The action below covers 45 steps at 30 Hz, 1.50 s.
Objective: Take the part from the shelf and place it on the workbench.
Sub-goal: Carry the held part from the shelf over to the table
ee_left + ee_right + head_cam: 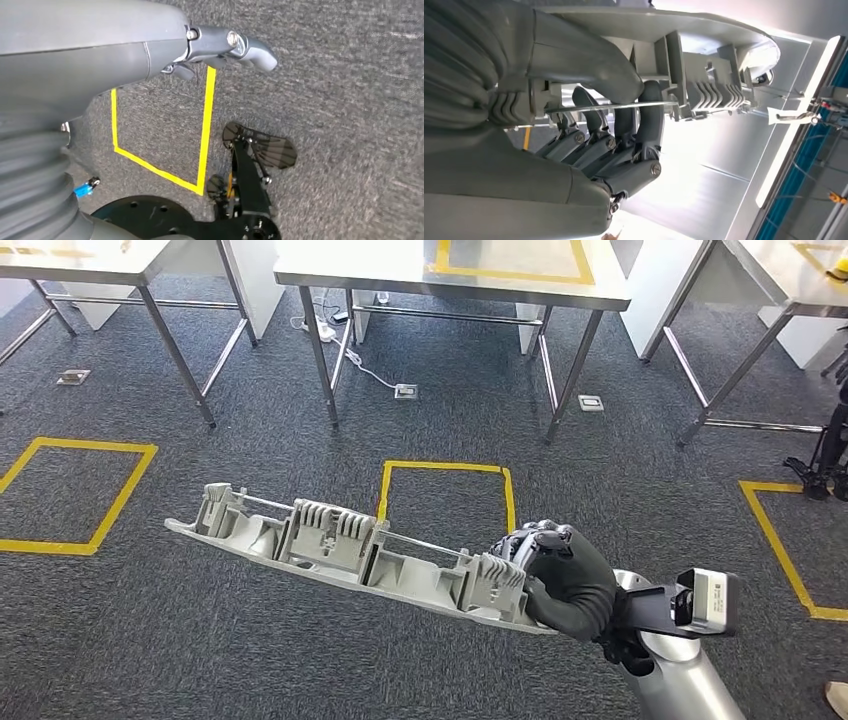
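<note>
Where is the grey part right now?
In the head view the long grey plastic part is held at one end by the right hand, stretching out to the left above the carpet, in front of the middle steel table, over a yellow tape square.

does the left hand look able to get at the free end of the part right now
Probably not yet: the left hand hangs low over the carpet, holding nothing, while the right hand holds the part up by one end.

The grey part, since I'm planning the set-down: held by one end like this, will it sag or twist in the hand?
The grey part looks like rigid ribbed plastic and runs straight from the right hand, so it probably won't sag. Gripped at one end, its long free length likely levers on the fingers, so it may tilt or swing. It seems light for its size.
</note>
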{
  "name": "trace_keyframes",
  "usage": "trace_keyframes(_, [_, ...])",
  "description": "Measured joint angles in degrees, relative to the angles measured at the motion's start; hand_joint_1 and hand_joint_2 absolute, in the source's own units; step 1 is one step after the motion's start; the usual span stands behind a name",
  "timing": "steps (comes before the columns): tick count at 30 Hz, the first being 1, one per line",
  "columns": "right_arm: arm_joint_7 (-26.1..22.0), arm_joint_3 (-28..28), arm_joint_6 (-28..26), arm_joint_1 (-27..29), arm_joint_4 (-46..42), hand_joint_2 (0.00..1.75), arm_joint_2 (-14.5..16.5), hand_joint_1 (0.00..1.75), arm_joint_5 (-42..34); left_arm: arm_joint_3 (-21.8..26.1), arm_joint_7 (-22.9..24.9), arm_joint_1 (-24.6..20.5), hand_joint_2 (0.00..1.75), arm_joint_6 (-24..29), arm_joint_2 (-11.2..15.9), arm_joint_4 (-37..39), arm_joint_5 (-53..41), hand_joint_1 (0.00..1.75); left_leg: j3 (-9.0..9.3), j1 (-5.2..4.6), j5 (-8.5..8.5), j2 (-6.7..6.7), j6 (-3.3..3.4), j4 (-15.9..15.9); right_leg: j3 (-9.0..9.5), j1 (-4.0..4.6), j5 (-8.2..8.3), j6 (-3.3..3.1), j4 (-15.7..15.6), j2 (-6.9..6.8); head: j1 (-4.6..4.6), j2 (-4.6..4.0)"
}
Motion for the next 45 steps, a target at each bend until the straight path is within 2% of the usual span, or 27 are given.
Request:
trace_keyframes(2, [0.04, -0.01, 0.0, -0.04, -0.01, 1.75, 0.02, 1.75, 0.03, 0.0, 0.0, 0.02, 1.75, 0.0, -0.08, 0.01, 0.0, 0.0, 1.2, -0.4, -0.84, -0.04, 0.1, -0.05, 1.54, 0.72, 5.48, -1.35, -6.74, -0.03, 0.18, 0.0])
trace_keyframes(3, [0.05, -0.01, -0.01, -0.07, -0.01, 1.75, 0.03, 1.75, 0.02, 0.0, 0.0, -0.01, 1.75, 0.0, -0.16, 0.02, 0.0, 0.0, 1.74, -0.59, -1.24, -0.03, 0.05, -0.09, 2.59, 1.13, 7.31, -2.1, -10.21, -0.11, 0.18, 0.0])
trace_keyframes(4, [0.05, 0.0, -0.01, -0.13, -0.01, 1.75, 0.07, 1.75, 0.01, 0.0, 0.0, -0.05, 1.75, 0.01, -0.25, 0.03, 0.0, 0.0, 2.02, -0.68, -1.57, -0.01, -0.1, -0.17, 3.41, 1.47, 8.13, -2.66, -12.78, -0.16, 0.19, 0.0])
trace_keyframes(6, [0.03, 0.01, -0.02, -0.18, -0.03, 1.75, 0.16, 1.75, -0.02, 0.0, 0.0, -0.07, 1.75, 0.03, -0.31, 0.04, 0.0, 0.0, 2.44, -0.76, -1.71, 0.08, -0.7, -0.25, 4.05, 1.74, 8.06, -3.22, -14.52, -0.22, 0.11, 0.0])
trace_keyframes(9, [0.13, 0.03, -0.02, -0.22, -0.06, 1.75, 0.26, 1.75, 0.08, 0.0, 0.0, -0.03, 1.75, 0.02, -0.23, 0.02, 0.0, 0.0, 2.76, -0.93, -1.91, 0.18, -1.6, 1.41, 5.97, 1.14, 9.01, -3.58, -15.95, -0.16, 0.04, 0.0])
trace_keyframes(10, [0.14, 0.04, -0.02, -0.31, -0.06, 1.75, 0.35, 1.75, 0.09, 0.0, 0.0, -0.1, 1.75, 0.02, -0.23, 0.03, 0.0, 0.0, 1.89, -0.88, -2.77, 0.17, -1.86, 3.23, 6.58, 0.87, 8.93, -3.7, -16.23, -0.17, -0.11, 0.0])
trace_keyframes(12, [0.1, 0.08, -0.01, -0.46, -0.06, 1.75, 0.59, 1.75, 0.04, 0.0, 0.0, -0.2, 1.75, 0.03, -0.23, 0.05, 0.0, 0.0, -1.82, -0.44, -5.6, 0.15, -2.52, 9.25, 7.14, 0.67, 8.47, -3.93, -16.41, -0.19, -0.5, 0.0])
trace_keyframes(14, [0.14, 0.1, 0.01, -0.38, -0.06, 1.75, 0.78, 1.75, 0.02, 0.0, 0.0, -0.08, 1.75, 0.04, -0.15, 0.05, 0.0, 0.0, -5.43, 0.05, -7.14, 0.16, -3.22, 13.79, 7.57, 0.51, 7.91, -3.77, -16.34, -0.07, -0.71, 0.0])
trace_keyframes(15, [0.17, 0.1, 0.02, -0.31, -0.06, 1.75, 0.8, 1.75, 0.02, 0.0, 0.0, 0.0, 1.75, 0.04, -0.11, 0.05, 0.0, 0.0, -6.04, 0.26, -6.24, 0.17, -3.54, 13.55, 7.89, 0.37, 7.62, -3.58, -16.27, -0.01, -0.78, 0.0])
trace_keyframes(16, [0.19, 0.11, 0.02, -0.25, -0.06, 1.75, 0.81, 1.75, 0.03, 0.0, 0.0, 0.04, 1.75, 0.04, -0.06, 0.04, 0.0, 0.0, -5.6, 0.48, -4.11, 0.18, -3.87, 11.23, 8.27, 0.18, 7.27, -3.34, -16.16, 0.03, -0.83, 0.0])
trace_keyframes(18, [0.17, 0.12, 0.02, -0.24, -0.06, 1.75, 0.87, 1.75, 0.03, 0.0, 0.0, 0.05, 1.75, 0.05, -0.04, 0.08, 0.0, 0.0, -3.32, 0.85, 0.51, 0.11, -4.45, 3.89, 8.95, -0.09, 6.5, -2.65, -15.81, 0.05, -0.96, 0.0])
trace_keyframes(20, [0.16, 0.12, 0.01, -0.31, -0.06, 1.75, 1.0, 1.75, 0.02, 0.0, 0.0, -0.01, 1.75, 0.06, -0.1, 0.12, 0.0, 0.0, -2.15, 0.85, 1.96, 0.0, -3.72, -0.04, 8.97, -0.04, 5.98, -1.89, -15.53, 0.05, -1.13, 0.0])
trace_keyframes(22, [0.17, 0.12, 0.01, -0.34, -0.06, 1.75, 1.08, 1.75, 0.02, 0.0, 0.0, 0.07, 1.75, 0.07, -0.14, 0.13, 0.0, 0.0, -2.18, 0.64, 1.8, -0.06, -2.37, -0.04, 8.84, 0.04, 5.79, -1.23, -15.55, 0.07, -1.11, 0.0])
trace_keyframes(24, [0.17, 0.11, 0.02, -0.4, -0.09, 1.75, 1.09, 1.75, 0.03, 0.0, 0.0, 0.18, 1.75, 0.07, -0.16, 0.12, 0.0, 0.0, -1.86, 0.74, 1.95, -0.09, -1.61, -0.11, 8.77, -0.06, 5.12, -0.59, -14.81, 0.03, -0.96, 0.0])
trace_keyframes(26, [0.15, 0.09, 0.01, -0.55, -0.11, 1.75, 1.09, 1.75, 0.0, 0.0, -0.01, 0.07, 1.75, 0.08, -0.18, 0.1, 0.0, 0.0, -1.44, 0.88, 1.73, -0.05, -0.96, -0.27, 6.42, -0.14, 2.84, -0.1, -10.01, -0.04, -0.66, 0.0])
trace_keyframes(28, [0.07, 0.08, -0.02, -0.56, -0.1, 1.75, 1.09, 1.75, 0.03, 0.0, -0.15, 0.0, 1.75, 0.09, -0.17, 0.08, 0.0, 0.0, -1.21, 0.78, 1.38, -0.01, -0.61, -0.27, 1.7, -0.15, 0.03, 0.1, -2.02, -0.05, -0.4, 0.0])
trace_keyframes(29, [-0.02, 0.08, -0.04, -0.46, -0.1, 1.75, 1.09, 1.75, 0.11, 0.0, -0.26, 0.0, 1.75, 0.09, -0.17, 0.08, 0.0, 0.0, -1.05, 0.71, 1.19, -0.02, -0.53, -0.27, -0.25, -0.14, -0.37, 0.09, 0.76, -0.05, -0.39, -0.01])
trace_keyframes(30, [-0.11, 0.08, -0.06, -0.35, -0.1, 1.75, 1.09, 1.75, 0.24, 0.0, -0.39, 0.02, 1.75, 0.08, -0.17, 0.08, -0.02, 0.0, -0.82, 0.66, 0.99, -0.05, -0.52, -0.26, -1.19, -0.12, 0.43, -0.02, 1.43, -0.05, -0.37, -0.01])
trace_keyframes(31, [-0.21, 0.07, -0.08, -0.29, -0.11, 1.75, 1.1, 1.75, 0.36, 0.0, -0.48, 0.03, 1.75, 0.08, -0.17, 0.08, -0.08, 0.0, -0.49, 0.61, 0.76, -0.11, -0.57, -0.27, -0.91, -0.05, 2.36, -0.26, -0.28, -0.05, -0.33, -0.01])
trace_keyframes(33, [-0.47, 0.05, -0.11, -0.29, -0.2, 1.75, 1.17, 1.75, 0.46, 0.0, -0.56, 0.01, 1.75, 0.08, -0.24, 0.1, -0.3, 0.0, 0.28, 0.55, 0.24, -0.19, -0.78, -0.28, 2.2, 0.27, 7.24, -1.07, -8.24, -0.16, -0.22, 0.0])
trace_keyframes(35, [-0.72, 0.04, -0.15, -0.51, -0.38, 1.75, 1.36, 1.75, 0.46, 0.0, -0.64, -0.06, 1.75, 0.08, -0.29, 0.1, -0.52, 0.0, 0.69, 0.41, -0.21, -0.16, -1.25, -0.32, 4.73, 0.75, 9.28, -1.7, -14.15, -0.38, -0.09, 0.0])
trace_keyframes(37, [-0.85, 0.03, -0.17, -0.76, -0.49, 1.75, 1.57, 1.75, 0.43, 0.0, -0.74, -0.08, 1.75, 0.07, -0.27, 0.09, -0.73, 0.0, 0.91, 0.37, -0.47, 0.0, -1.9, -0.6, 5.16, 1.08, 8.95, -2.03, -15.22, -0.27, -0.01, 0.0])
trace_keyframes(40, [-0.86, 0.01, -0.25, -0.86, -0.64, 1.75, 1.77, 1.75, 0.41, 0.0, -0.92, -0.18, 1.75, 0.0, -0.11, 0.05, -0.84, 0.0, 0.94, 0.32, -1.51, 0.28, -2.86, 0.36, 6.15, 0.57, 8.92, -2.8, -16.11, 0.05, -0.15, 0.0])
trace_keyframes(41, [-0.9, 0.02, -0.36, -0.81, -0.74, 1.75, 1.89, 1.75, 0.43, 0.0, -0.96, -0.23, 1.75, -0.04, -0.06, 0.03, -0.84, 0.0, -0.07, 0.32, -2.67, 0.3, -3.11, 2.59, 6.58, 0.34, 8.87, -3.08, -16.42, 0.05, -0.32, 0.0])
trace_keyframes(43, [-0.99, 0.06, -0.64, -0.55, -0.89, 1.75, 2.19, 1.75, 0.54, 0.0, -1.0, -0.2, 1.75, -0.09, 0.0, 0.03, -0.89, 0.0, -3.99, 0.45, -5.68, 0.26, -3.48, 9.85, 7.04, 0.29, 8.5, -3.48, -16.52, 0.06, -0.68, 0.0])
trace_keyframes(44, [-1.05, 0.08, -0.78, -0.3, -0.92, 1.75, 2.32, 1.75, 0.66, 0.0, -1.0, -0.12, 1.75, -0.09, 0.04, 0.03, -0.92, 0.0, -6.02, 0.49, -6.61, 0.26, -3.63, 13.13, 7.22, 0.29, 8.29, -3.52, -16.51, 0.13, -0.76, 0.0])
trace_keyframes(45, [-1.09, 0.08, -0.86, -0.02, -0.93, 1.75, 2.38, 1.75, 0.8, 0.0, -0.99, -0.02, 1.75, -0.09, 0.08, 0.03, -0.95, 0.0, -7.3, 0.51, -6.46, 0.27, -3.76, 14.79, 7.46, 0.29, 8.07, -3.48, -16.48, 0.24, -0.81, 0.0])
